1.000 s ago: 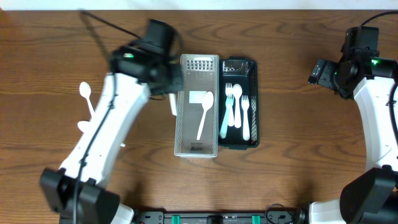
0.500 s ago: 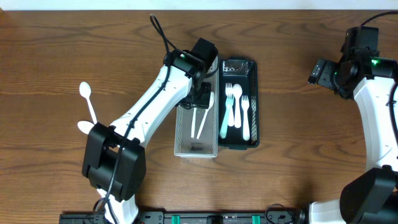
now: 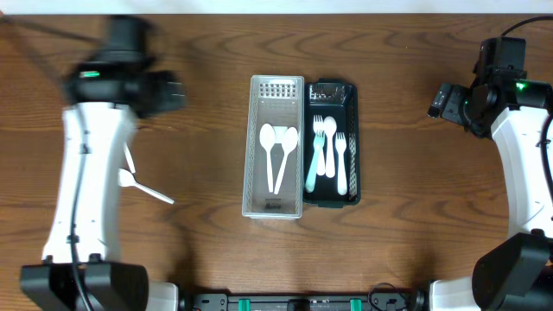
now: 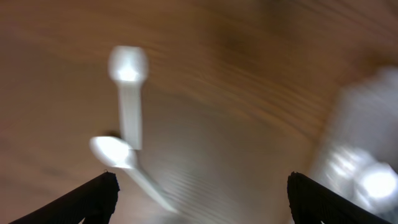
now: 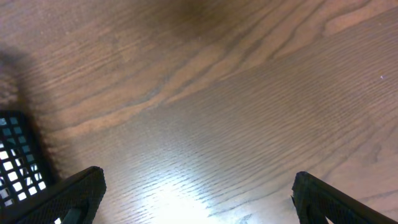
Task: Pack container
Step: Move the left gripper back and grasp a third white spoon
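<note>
On the desk (image 3: pixel 415 225), your left arm (image 3: pixel 86 173) has swung away from the middle, where it hung over the container half a second ago, and now stretches along the far left side, blurred with motion. The right arm (image 3: pixel 518 147) sits at the right edge just as it did before. The container (image 3: pixel 257 186), a clear mesh bin, stands in the middle of the desk, touching the black tray (image 3: pixel 352 186) on its right; neither has shifted. The left gripper (image 4: pixel 202 199) is wide apart with nothing between its fingers, and it hangs above bare wood near the loose spoons (image 4: pixel 127 87). The right gripper (image 5: pixel 199 199) also stands spread and empty, over the desk beside the tray's corner. Inside the container you now have two spoons (image 3: pixel 278 151) lying side by side, bowls toward the far end, where a second ago there was only one. The forks (image 3: pixel 330 147) lie unchanged in the black tray. The loose spoons are left of the container, well apart from it, one partly hidden by your left arm in the overhead view.
</note>
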You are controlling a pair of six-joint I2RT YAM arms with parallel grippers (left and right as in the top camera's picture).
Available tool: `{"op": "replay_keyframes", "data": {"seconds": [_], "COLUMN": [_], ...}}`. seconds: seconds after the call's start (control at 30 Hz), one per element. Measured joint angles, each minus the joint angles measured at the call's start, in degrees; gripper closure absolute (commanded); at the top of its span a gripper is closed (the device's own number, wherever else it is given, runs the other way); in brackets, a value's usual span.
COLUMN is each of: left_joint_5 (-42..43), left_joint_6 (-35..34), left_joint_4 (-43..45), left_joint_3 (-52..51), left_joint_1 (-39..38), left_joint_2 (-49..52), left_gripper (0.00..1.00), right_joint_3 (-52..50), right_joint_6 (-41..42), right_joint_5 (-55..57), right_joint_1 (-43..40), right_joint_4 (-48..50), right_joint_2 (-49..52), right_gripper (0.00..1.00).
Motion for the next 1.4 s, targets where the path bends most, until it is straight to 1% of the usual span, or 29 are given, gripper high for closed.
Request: {"op": "replay_keyframes", "data": {"seconds": [0.1, 0.2, 0.27, 0.37, 0.57, 0.77, 1.1, 1.3, 1.33, 1.37, 1.4], "left_joint_5": [-0.26, 0.20, 1.09, 2.67, 4.92, 6.40, 8.59, 9.22, 9.22, 9.22, 9.31], "left_joint_6": [0.85, 1.62, 1.81, 1.88, 2.03, 3.26, 4.85, 4.90, 4.87, 4.87, 4.79], "left_joint_4": [0.28, 1.44, 2.34, 3.76, 6.78, 9.14, 13.35, 13.49, 13.49, 13.49, 13.49], "left_joint_3": [0.00, 0.00, 0.00, -0.02, -0.02, -0.02, -0.02, -0.02, -0.02, -0.02, -0.02], "left_joint_1": [8.92, 15.80, 18.78, 21.05, 20.79, 20.20, 20.20, 20.22, 20.22, 20.22, 20.22], "left_joint_2": [1.90, 6.16, 9.66, 14.69, 24.02, 29.97, 34.25, 34.71, 34.71, 34.71, 34.71], "left_gripper": [0.11, 0.11, 0.11, 0.11, 0.10, 0.10, 0.10, 0.10, 0.11, 0.16, 0.25], "right_joint_3": [0.00, 0.00, 0.00, 0.00, 0.00, 0.00, 0.00, 0.00, 0.00, 0.00, 0.00], "right_joint_6": [0.00, -0.02, -0.17, -0.20, -0.22, -0.20, -0.15, -0.15, -0.15, -0.15, -0.15], "right_joint_5": [0.00, 0.02, 0.02, 0.02, 0.02, 0.00, 0.00, -0.02, -0.02, -0.02, -0.02], "right_joint_1": [0.00, 0.00, 0.00, 0.00, 0.00, 0.00, 0.00, 0.00, 0.00, 0.00, 0.00], "right_joint_4": [-0.35, -0.42, -0.44, -0.42, 0.24, 0.24, 0.20, 0.02, 0.02, 0.02, 0.02], "right_joint_2": [0.00, 0.00, 0.00, 0.00, 0.00, 0.00, 0.00, 0.00, 0.00, 0.00, 0.00], "right_gripper": [0.01, 0.01, 0.01, 0.01, 0.01, 0.01, 0.01, 0.01, 0.01, 0.01, 0.01]}}
